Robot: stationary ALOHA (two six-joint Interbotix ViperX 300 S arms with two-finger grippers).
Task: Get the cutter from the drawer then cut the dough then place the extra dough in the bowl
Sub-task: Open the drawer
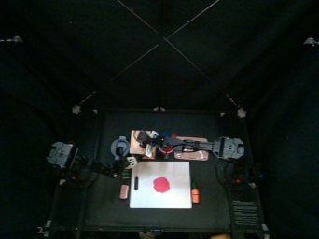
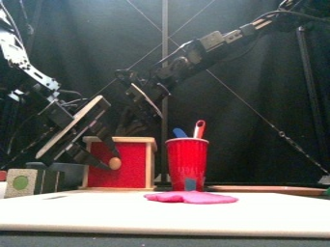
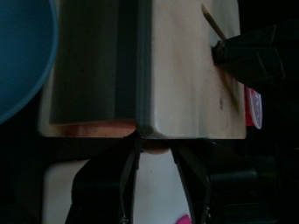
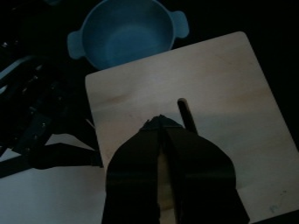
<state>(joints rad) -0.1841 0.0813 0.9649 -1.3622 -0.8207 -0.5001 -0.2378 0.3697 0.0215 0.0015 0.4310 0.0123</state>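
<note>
Lying nearest on the white cutting board [image 2: 77, 212], the pink dough [image 2: 191, 198] looks soft and easy to tear. Behind it the wooden box [image 2: 123, 141] has its red drawer front [image 2: 129, 166] closed, so the cutter is surely hidden inside. The small round knob [image 2: 114, 164], likely slippery, is the place to pinch. The right hand [image 4: 160, 127], clenched and empty, is over the box top. The left hand [image 3: 142, 149] is at the drawer's edge, released.
</note>
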